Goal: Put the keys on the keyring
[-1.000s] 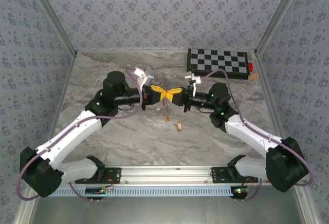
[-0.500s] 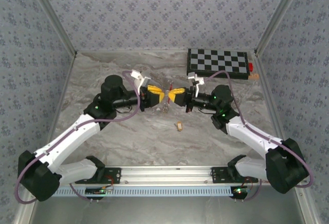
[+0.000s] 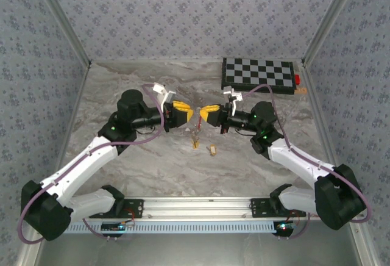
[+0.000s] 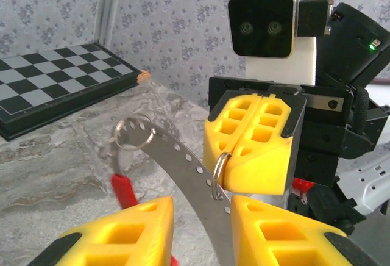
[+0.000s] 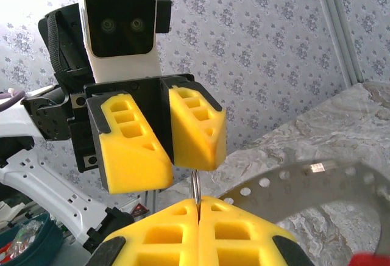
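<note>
The right pincer (image 5: 199, 208) is clamped shut on the keyring (image 5: 196, 190), holding it edge-on above the surface (image 3: 170, 168). The left pincer (image 4: 201, 210) faces it slightly open, gripping nothing. The keys (image 3: 212, 150) are lower down, near the surface

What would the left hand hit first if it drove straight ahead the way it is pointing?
Most likely the keyring, pinched in the shut right hand directly opposite, with that hand's yellow fingers just behind it. Depth is hard to judge, so the two may come almost together.
</note>
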`<state>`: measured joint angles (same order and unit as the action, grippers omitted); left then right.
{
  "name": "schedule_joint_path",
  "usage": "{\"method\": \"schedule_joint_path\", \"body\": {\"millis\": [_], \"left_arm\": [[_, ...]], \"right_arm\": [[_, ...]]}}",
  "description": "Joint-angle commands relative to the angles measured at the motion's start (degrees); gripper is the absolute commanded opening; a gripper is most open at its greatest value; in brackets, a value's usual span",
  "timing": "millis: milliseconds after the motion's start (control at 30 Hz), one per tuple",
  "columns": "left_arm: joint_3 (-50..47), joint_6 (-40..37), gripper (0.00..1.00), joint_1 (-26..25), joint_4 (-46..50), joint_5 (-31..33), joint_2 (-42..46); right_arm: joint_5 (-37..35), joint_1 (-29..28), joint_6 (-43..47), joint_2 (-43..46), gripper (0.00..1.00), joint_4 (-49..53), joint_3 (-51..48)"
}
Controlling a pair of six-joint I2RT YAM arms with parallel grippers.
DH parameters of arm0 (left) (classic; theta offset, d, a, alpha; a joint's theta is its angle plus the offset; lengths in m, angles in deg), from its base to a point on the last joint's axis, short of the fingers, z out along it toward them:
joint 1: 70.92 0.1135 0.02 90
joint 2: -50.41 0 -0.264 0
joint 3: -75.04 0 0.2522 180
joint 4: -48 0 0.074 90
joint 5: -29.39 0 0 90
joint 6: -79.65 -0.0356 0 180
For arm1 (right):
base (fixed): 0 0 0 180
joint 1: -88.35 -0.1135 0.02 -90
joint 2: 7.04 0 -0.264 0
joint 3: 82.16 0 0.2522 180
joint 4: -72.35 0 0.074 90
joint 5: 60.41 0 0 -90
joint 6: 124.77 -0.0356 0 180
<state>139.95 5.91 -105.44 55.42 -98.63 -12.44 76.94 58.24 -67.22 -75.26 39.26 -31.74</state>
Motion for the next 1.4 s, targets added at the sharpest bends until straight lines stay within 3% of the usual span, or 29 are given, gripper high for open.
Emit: {"method": "schedule_joint_path", "body": {"millis": [0, 700, 1067, 1367], "left_arm": [[1.9, 0.7, 0.30, -0.5, -2.1, -2.6, -0.9], [4.5, -1.6, 0.30, -0.7, 1.1, -2.8, -1.4], [9.1, -9.4, 0.30, -0.8, 13.7, -3.5, -2.5], [10.6, -10.5, 0.29, -0.8, 15.6, -6.9, -5.6]], "right_arm": [[-0.1, 0.1, -0.8, 0.9, 0.00, -2.4, 0.1], [1.0, -0.7, 3.1, 0.2, 0.00, 3.4, 1.6], [2.6, -1.5, 16.2, 3.3, 0.00, 24.0, 6.9], [4.6, -1.6, 15.7, 3.1, 0.00, 24.2, 7.4]]}}
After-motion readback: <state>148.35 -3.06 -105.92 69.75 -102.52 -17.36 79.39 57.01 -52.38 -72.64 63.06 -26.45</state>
